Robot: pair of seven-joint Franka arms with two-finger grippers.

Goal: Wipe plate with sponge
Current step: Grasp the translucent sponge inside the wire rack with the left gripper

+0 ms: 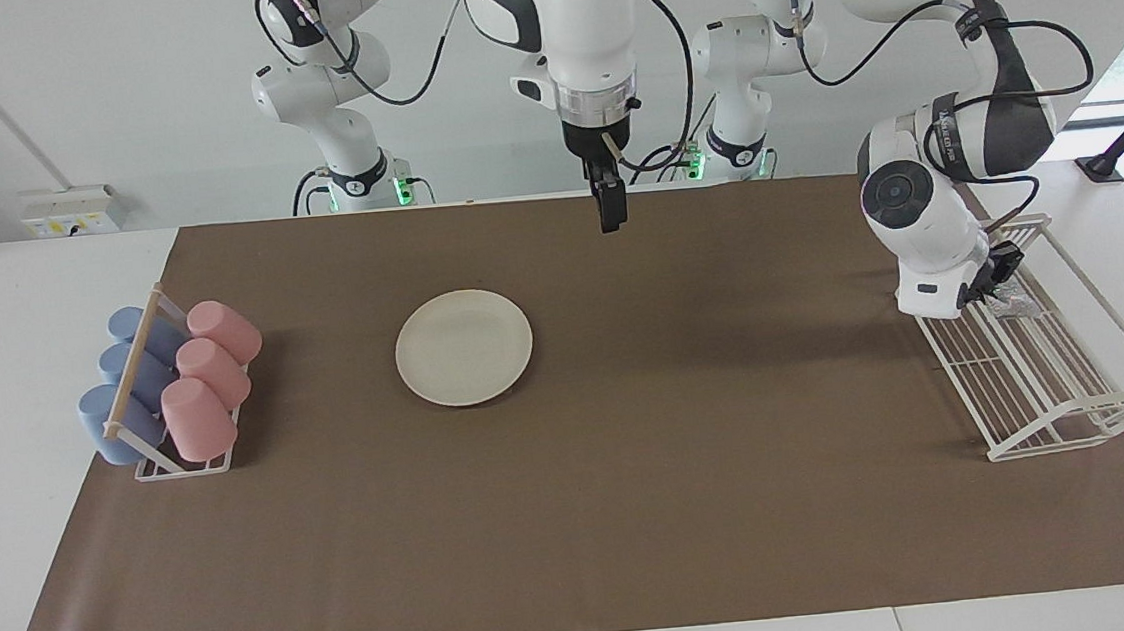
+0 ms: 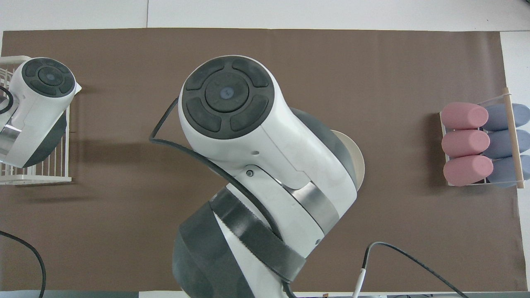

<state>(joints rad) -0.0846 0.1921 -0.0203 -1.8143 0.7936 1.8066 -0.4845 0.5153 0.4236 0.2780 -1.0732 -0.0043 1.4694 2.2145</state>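
Left gripper [image 1: 989, 288] clamped on sponge [image 1: 1010, 300] in wire rack [image 1: 1081, 405]; right gripper [image 1: 611, 213] spread, empty, above mat; plate [image 1: 464, 347] well apart: risk of mesh snagging rack wires.

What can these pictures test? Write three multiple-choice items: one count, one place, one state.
1. How many pink cups are there?
A two
B three
C five

2. Where is the sponge?
A beside the cups
B in the rack
C atop the cups

3. The right end effector is:
A gripping a cup
B raised, holding nothing
C resting on the cups

Key:
1 B, three pink cups lie in a row.
2 B, the sponge sits in the wire rack at the left arm's end.
3 B, it hangs in the air with nothing between its fingers.
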